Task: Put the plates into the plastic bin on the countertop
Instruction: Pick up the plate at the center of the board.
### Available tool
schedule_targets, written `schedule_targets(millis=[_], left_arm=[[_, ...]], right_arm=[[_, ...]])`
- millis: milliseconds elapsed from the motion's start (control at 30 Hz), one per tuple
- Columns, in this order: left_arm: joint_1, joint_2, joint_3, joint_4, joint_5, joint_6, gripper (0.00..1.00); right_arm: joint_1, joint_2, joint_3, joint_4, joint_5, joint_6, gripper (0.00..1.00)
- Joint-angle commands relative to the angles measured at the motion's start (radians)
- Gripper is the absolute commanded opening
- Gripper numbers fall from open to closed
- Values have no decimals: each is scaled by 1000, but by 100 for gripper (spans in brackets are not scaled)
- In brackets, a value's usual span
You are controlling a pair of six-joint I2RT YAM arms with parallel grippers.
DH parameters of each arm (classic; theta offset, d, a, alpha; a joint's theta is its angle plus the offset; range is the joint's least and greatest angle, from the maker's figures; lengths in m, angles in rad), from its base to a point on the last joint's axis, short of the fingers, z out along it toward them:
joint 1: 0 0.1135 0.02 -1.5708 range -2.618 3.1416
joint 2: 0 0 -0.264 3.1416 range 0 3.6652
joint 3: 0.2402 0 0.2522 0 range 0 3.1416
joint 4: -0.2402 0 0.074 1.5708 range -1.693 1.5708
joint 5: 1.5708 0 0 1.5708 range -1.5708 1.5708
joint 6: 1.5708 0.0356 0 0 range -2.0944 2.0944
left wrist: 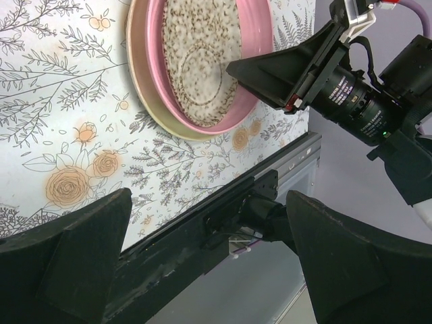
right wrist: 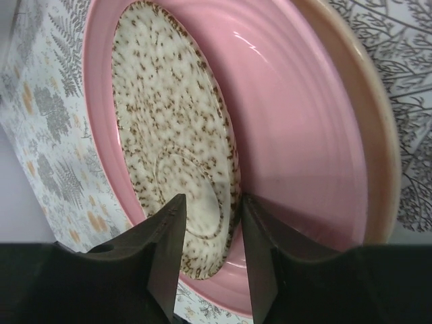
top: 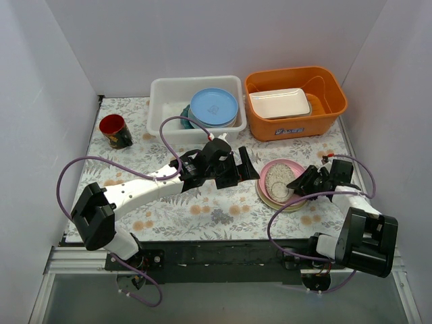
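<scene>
A speckled grey oval plate [top: 277,180] lies in a pink plate [top: 294,167] on a cream plate [top: 291,206], at the right of the cloth-covered countertop [top: 202,212]. My right gripper [top: 301,182] is closing. In the right wrist view it [right wrist: 210,236] straddles the speckled plate's [right wrist: 169,121] near rim, one finger over it and one down on the pink plate [right wrist: 297,135]. My left gripper [top: 248,165] is open and empty just left of the stack. The white plastic bin [top: 162,94] at the back holds a light blue plate [top: 214,106] over whitish ones.
An orange tub [top: 329,111] with a white rectangular tray [top: 279,102] stands right of the bin. A red cup [top: 115,131] stands at the back left. In the left wrist view the table's black front rail [left wrist: 202,223] runs under the open fingers.
</scene>
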Motion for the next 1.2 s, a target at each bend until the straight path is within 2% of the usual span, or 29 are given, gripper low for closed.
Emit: schedule_targets(millis=[0, 167, 300, 533, 567, 700, 1167], left_arm=[[-4, -26, -4, 4, -22, -3, 98], [-6, -8, 2, 4, -16, -7, 98], [-4, 6, 2, 4, -15, -9, 98], [-4, 12, -4, 4, -12, -13, 98], [-4, 10, -4, 2, -15, -13, 98], [-4, 0, -14, -7, -22, -13, 98], [-4, -22, -45, -18, -41, -4, 98]], right_arm=[[-5, 55, -19, 32, -24, -38, 43], [0, 84, -25, 40, -30, -59, 34], [38, 114, -19, 49, -33, -68, 22], [234, 180, 11, 96, 8, -1, 16], [280, 193, 19, 99, 8, 8, 11], [306, 198, 18, 124, 12, 31, 2], [305, 17, 56, 78, 47, 82, 1]])
